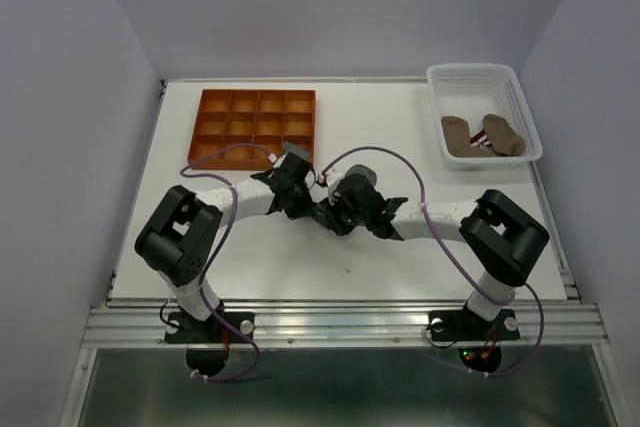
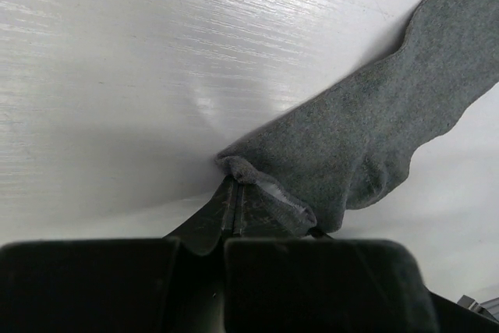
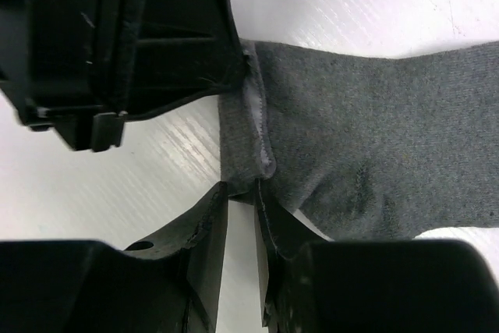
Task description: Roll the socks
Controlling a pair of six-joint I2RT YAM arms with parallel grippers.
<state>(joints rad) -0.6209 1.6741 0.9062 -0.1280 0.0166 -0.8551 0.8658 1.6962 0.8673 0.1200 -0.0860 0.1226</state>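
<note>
Pinching the cuff of the grey sock (image 2: 366, 130), the left fingers (image 2: 210, 228) are clamped tight on its folded hem, low against the bench (image 1: 250, 267). The right fingers (image 3: 199, 232) stand just opposite, a narrow slit apart, with their tips at the corner of that same hem. Bare bench shows through the slit, so I would not say they have hold of anything. From the cuff the sock runs away flat on the bench with no turn put into it. By my reckoning the rolling of this one has hardly begun: the cuff is picked up, and that is about all. Further out, two tan-brown socks (image 1: 483, 137) lie loose in the white basket (image 1: 470, 70) at the far right corner, unrolled as far as I can make out. The orange tray (image 1: 257, 127) at the far left shows no sock in any compartment that I can see. So nearly all the work looks to be left. As for room, both sets of fingers are crowded nose to nose in the middle of the bench, and the left set sits just beside the tray's near edge. Toward the near edge and out to the right the bench lies open, with the basket well apart from the sock.
</note>
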